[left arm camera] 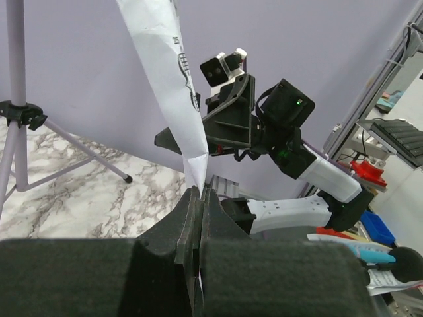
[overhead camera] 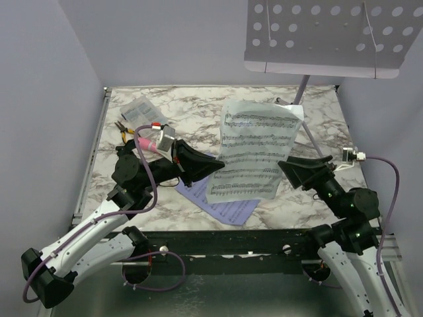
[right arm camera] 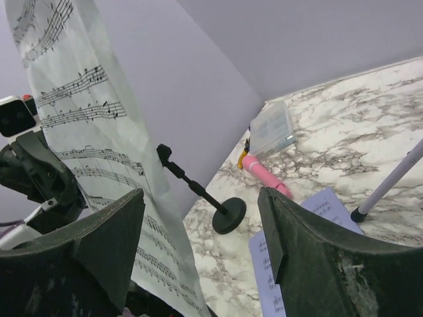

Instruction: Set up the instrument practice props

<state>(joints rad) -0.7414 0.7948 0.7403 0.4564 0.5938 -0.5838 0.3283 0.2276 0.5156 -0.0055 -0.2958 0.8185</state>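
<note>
1. Paper printed with music: one page (overhead camera: pixel 254 152) hangs upright over the middle of the worktop (overhead camera: pixel 192 109). The left pincer (left arm camera: pixel 200 197) has its jaws clamped together on the page's left edge.
2. The right pincer (overhead camera: pixel 285 165) has its jaws wide apart just beside the page's lower right edge and holds nothing.
3. The step in hand looks like carrying this page to the lavender desk (overhead camera: pixel 324 33), which stands high at the far right on its tripod (left arm camera: pixel 16 105).
4. To do it well, the right pincer would best close on the free right edge first, so the limp sheet travels by two edges and neither folds nor swings.
5. Both arms would then rise together, with the sheet taut but not pulled. Its bottom edge should settle on the desk's lower ledge before either jaw lets go.
6. A one-edge grip is thin, so a quick move could let the paper slip or tear.
7. Count:
   - Two pages show: the held one and a second page (overhead camera: pixel 221 206) flat on the worktop beneath it. Whether more lie under it cannot be told.
   - There is one desk and one tripod.
   - One pink microphone (right arm camera: pixel 264 175) lies toward the left.
   - One black mic stand (right arm camera: pixel 228 212) stands upright near it.
   - One clear box (overhead camera: pixel 135 109) and one pair of pliers (overhead camera: pixel 122 130) sit at the far left.
</note>
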